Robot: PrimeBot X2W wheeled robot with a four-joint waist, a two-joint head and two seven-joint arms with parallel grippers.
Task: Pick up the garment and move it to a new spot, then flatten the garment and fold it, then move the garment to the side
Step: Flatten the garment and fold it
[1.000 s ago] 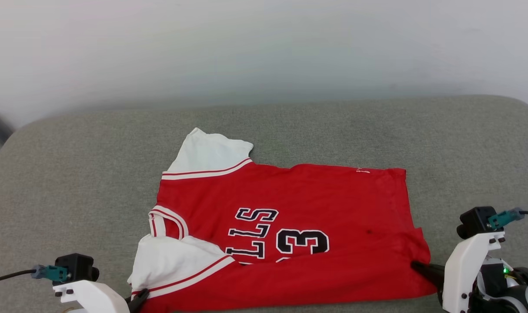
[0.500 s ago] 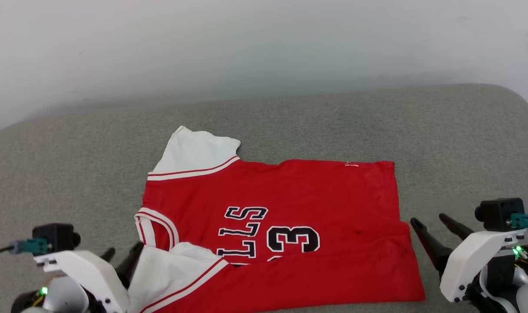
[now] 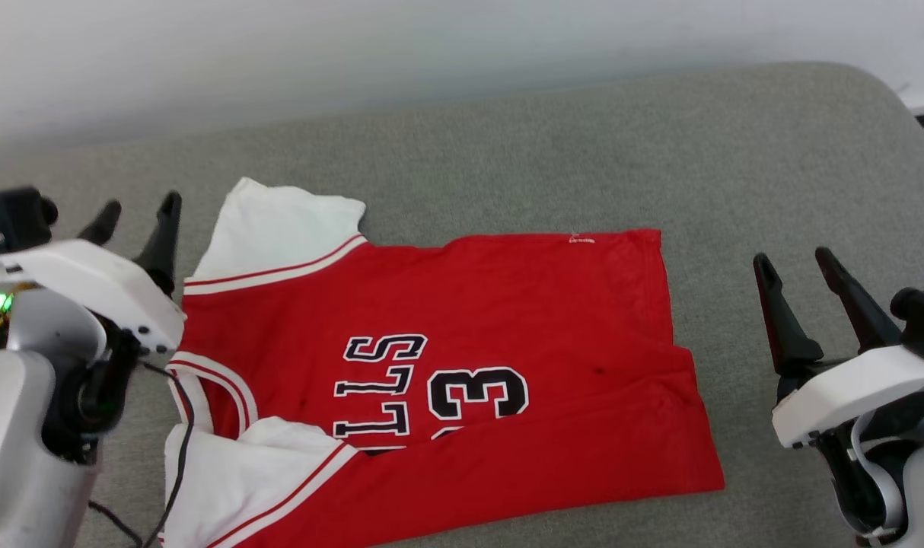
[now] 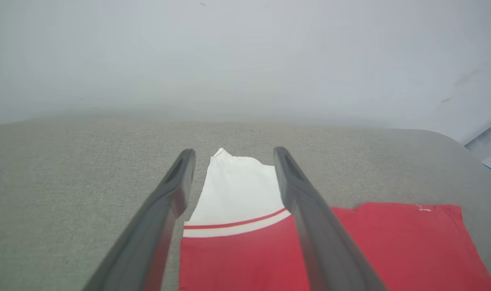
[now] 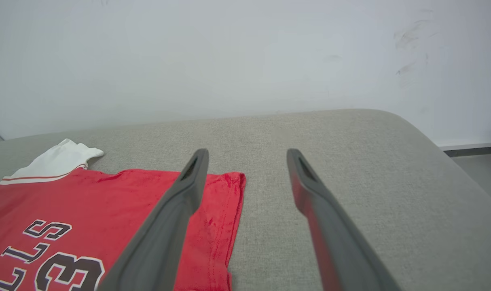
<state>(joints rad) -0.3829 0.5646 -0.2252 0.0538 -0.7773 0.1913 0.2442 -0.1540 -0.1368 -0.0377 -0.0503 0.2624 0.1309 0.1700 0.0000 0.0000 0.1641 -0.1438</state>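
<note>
Whereas a second ago both near corners were pinched, the grey padded surface (image 3: 508,152) now carries the garment (image 3: 508,320) with nothing holding it. It lies roughly mid-surface, collar toward our left and hem toward our right. The head camera has also shifted, so we do not log the cloth's change of place in view as a slide. The left gripper (image 3: 136,221) has risen off the cloth and stands spread beside the far sleeve (image 3: 279,228), which shows between its fingers in the left wrist view. The right gripper (image 3: 795,281) is likewise spread and empty, off the hem end over bare fabric. The near flap (image 3: 584,449) rests folded over the body and hides part of the lettering (image 3: 386,388). We judge the first lengthwise fold laid and released, with the far side not yet folded. For room, a broad bare band runs beyond the garment to the wall (image 3: 355,46), and a clear strip lies between hem and right gripper before the rounded right corner (image 3: 888,99) drops away. Left of the collar (image 3: 211,388), our own forearm crowds the space. A dark cable (image 3: 176,457) crosses the near sleeve (image 3: 241,479); whether it touches we cannot tell, but it is a possible snag.
</note>
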